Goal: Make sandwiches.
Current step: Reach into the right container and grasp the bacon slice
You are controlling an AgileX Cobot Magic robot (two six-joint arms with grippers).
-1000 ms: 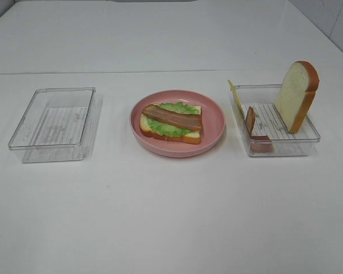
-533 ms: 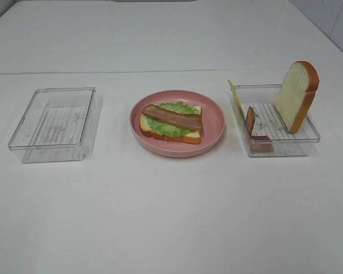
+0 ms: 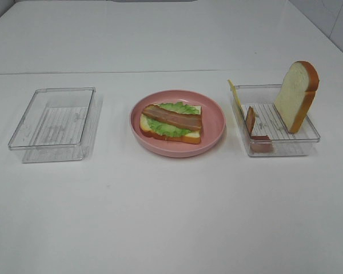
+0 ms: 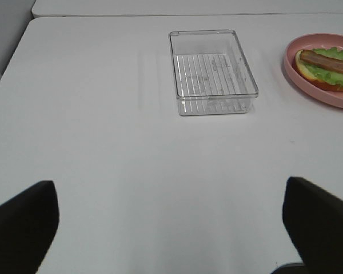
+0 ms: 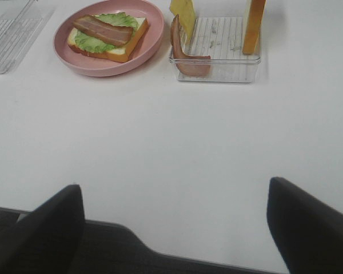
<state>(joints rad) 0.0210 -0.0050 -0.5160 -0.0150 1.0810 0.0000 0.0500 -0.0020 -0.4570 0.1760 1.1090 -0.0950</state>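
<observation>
**Both pincers gaping wide, gripping nothing**

The left pincer (image 4: pixel 168 184) is hanging over the white table (image 3: pixel 171 217) with its dark fingers (image 4: pixel 23 222) spread far apart, holding and touching nothing. The clear tray (image 4: pixel 212 71) is lying well ahead of it. The right pincer (image 5: pixel 174 184) is likewise gaping (nothing between its fingers) near the table's front edge.

The half-built sandwich (image 3: pixel 171 121) is sitting on the pink plate (image 3: pixel 177 152) at the table's middle. Its white, brown-crusted bottom slice is carrying green lettuce (image 3: pixel 180 107) with one bacon strip (image 3: pixel 171 117) on top.

In the right-hand tray (image 3: pixel 288 147), a second bread slice (image 3: pixel 296 94) is standing on edge. A yellow cheese square (image 3: pixel 235 97) is leaning against the wall, and more bacon (image 3: pixel 251 121) is resting beside it.
</observation>
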